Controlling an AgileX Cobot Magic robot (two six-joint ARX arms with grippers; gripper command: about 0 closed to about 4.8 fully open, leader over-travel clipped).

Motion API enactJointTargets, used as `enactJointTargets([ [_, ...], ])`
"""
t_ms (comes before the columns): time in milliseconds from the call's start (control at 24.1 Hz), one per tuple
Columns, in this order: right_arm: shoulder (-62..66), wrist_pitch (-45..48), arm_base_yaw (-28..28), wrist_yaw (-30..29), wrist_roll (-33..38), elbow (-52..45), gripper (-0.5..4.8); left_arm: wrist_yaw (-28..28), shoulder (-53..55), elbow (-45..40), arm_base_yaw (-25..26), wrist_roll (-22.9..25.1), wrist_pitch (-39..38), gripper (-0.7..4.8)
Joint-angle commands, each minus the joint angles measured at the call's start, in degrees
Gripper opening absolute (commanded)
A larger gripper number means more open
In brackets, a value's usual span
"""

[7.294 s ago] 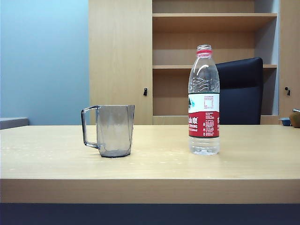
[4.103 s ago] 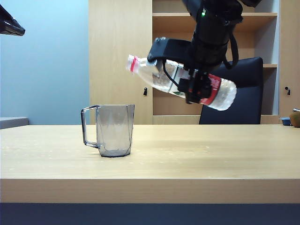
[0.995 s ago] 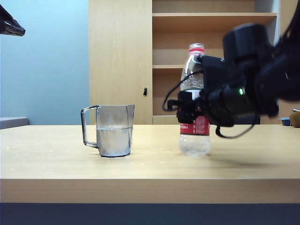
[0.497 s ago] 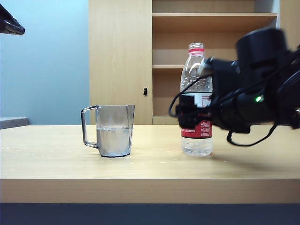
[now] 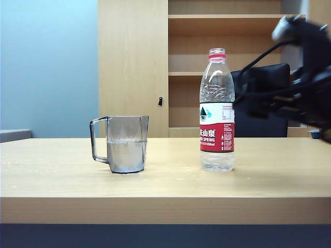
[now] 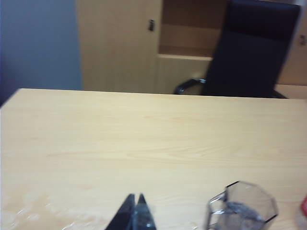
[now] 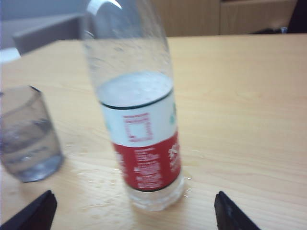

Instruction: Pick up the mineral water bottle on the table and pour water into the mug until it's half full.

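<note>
Tall clear plastic mineral water bottle (image 5: 217, 111) with a red neck ring and red-and-white label, standing upright and uncapped on the wide light wood-grain table (image 5: 165, 178); nothing grips it. To the bottle's left in the exterior view, well apart from it, stands the translucent grey faceted plastic mug (image 5: 124, 143) with its angular handle turned away from the bottle; clear water (image 5: 126, 155) fills roughly its lower half. Small droplets lie on the table around the bottle's base. To the bottle's right and clear of it, the right pincer (image 7: 132, 211) is spread wide, its two dark fingertips (image 7: 33, 211) flanking the bottle without touching. The left pincer (image 6: 135, 213), tips pressed together, hangs above the table near the mug, on the side away from the bottle. Behind the bottle stands a black office chair (image 5: 264, 98) before a wooden shelf cabinet (image 5: 155, 62).
</note>
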Motion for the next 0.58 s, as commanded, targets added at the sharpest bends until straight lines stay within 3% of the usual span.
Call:
enactJointTargets([
  [41,-5.0,1.0,2.5,-0.3,0.0,-2.3,3.30,-0.3,-4.2,-3.0,0.0,3.4,-0.1,-0.02],
  [166,-10.1,1.0,5.2,-0.3,0.0,-4.4,0.52,0.2,-7.3,-6.2,-0.1,3.2,-0.1,-0.02],
  [207,-11.4,1.1,6.0,-0.3,0.0,-4.8,-0.02,0.0,-8.1,-7.2,0.0,3.2,-0.1,-0.02],
  [580,-24.1,1.0,13.9,-0.1,0.0,-6.8,-0.06,0.2,-18.0,-15.4,0.0,2.3,0.0,-0.02],
])
